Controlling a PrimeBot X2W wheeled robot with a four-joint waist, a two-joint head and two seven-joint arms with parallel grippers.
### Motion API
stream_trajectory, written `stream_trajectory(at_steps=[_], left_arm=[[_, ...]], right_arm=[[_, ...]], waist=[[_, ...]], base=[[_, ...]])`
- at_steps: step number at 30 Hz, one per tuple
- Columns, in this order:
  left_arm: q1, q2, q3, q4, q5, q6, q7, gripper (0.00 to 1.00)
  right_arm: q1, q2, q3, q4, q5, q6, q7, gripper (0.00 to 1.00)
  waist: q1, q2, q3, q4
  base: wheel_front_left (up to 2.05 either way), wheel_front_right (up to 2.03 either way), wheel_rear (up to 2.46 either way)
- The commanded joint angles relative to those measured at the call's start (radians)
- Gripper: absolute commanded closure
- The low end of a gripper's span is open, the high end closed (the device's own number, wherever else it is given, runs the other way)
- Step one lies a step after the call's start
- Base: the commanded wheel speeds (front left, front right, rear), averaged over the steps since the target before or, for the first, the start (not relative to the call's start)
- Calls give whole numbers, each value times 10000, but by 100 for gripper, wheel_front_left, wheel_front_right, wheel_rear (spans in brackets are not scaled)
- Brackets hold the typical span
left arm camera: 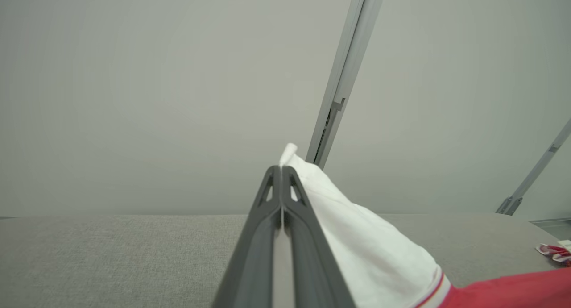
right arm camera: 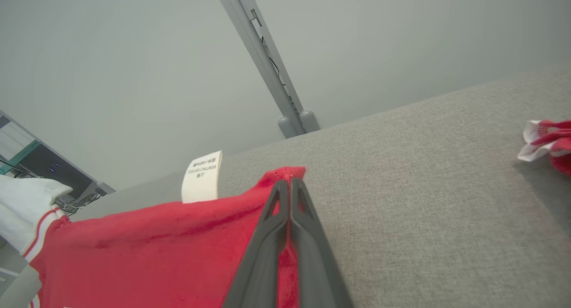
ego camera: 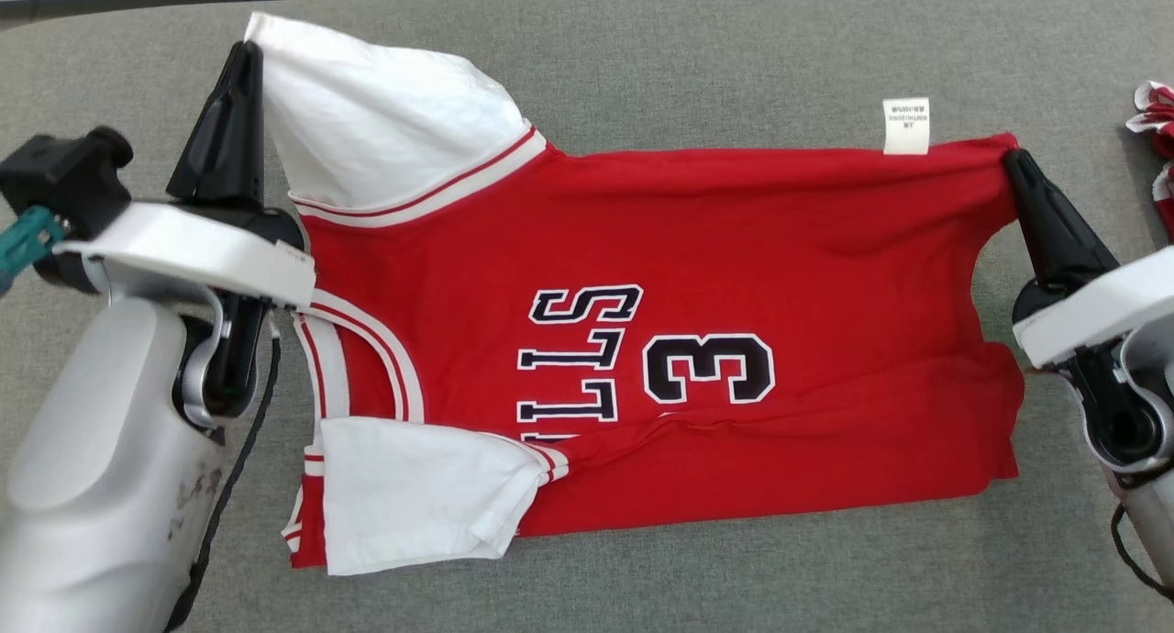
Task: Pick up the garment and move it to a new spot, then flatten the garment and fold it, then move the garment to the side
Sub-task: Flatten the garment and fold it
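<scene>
Folding: judged to be the step in hand. The jersey (ego camera: 697, 248) lies across the middle of the table (ego camera: 734, 37), collar toward the frame's left and hem toward the right, with its far edge raised at both ends.
Left gripper (ego camera: 245, 57): upper left of the head view, fingers pressed together on the tip of the white far sleeve (ego camera: 385, 128). Its wrist view shows the cloth nipped right at the fingertips.
Right gripper (ego camera: 1014, 163): upper right, pinching the red hem corner (ego camera: 995, 149), near the white tag (ego camera: 906, 126).
Near sleeve (ego camera: 413, 486): lower left, lying turned in over the red body.
Doing it well: bring both ends toward the bottom of the frame together and at the same height, with the far edge taut between them, so it lands straight along the middle of the body.
Left hold: thin — only the sleeve tip is caught, so the sleeve may rise while the shoulder lags. Move slowly and keep the pull gentle.
Laying down: lower the cloth onto the body before letting go — a drop would trap ripples across the number.
Scrap (ego camera: 1154, 119): red-and-white cloth at the right edge, well apart from the jersey. Keep the right arm's path away from it.
</scene>
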Motion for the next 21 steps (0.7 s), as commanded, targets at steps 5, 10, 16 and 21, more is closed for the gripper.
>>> stream_trajectory(at_steps=[5, 10, 16, 21], left_arm=[[1999, 480, 412, -2302, -414, 717, 168, 100], [3753, 787, 677, -4083, -810, 1454, 638, 100], [5633, 785, 877, -5106, -1478, 2046, 996, 100], [6533, 759, 915, -5271, -1841, 2269, 1179, 100]], right_arm=[[1316, -163, -531, -841, 851, 0, -88, 100], [2255, -28, -872, -1290, 1269, 0, -96, 100], [2998, 210, -956, -1553, 1373, 0, -203, 100], [3424, 279, -1003, -1594, 1314, 0, -221, 100]], waist=[[-1, 0, -197, 112], [-1, 0, -282, 112], [-1, 0, -389, 37], [-1, 0, -480, 38]], base=[[0, 0, 0], [0, 0, 0], [0, 0, 0], [0, 0, 0]])
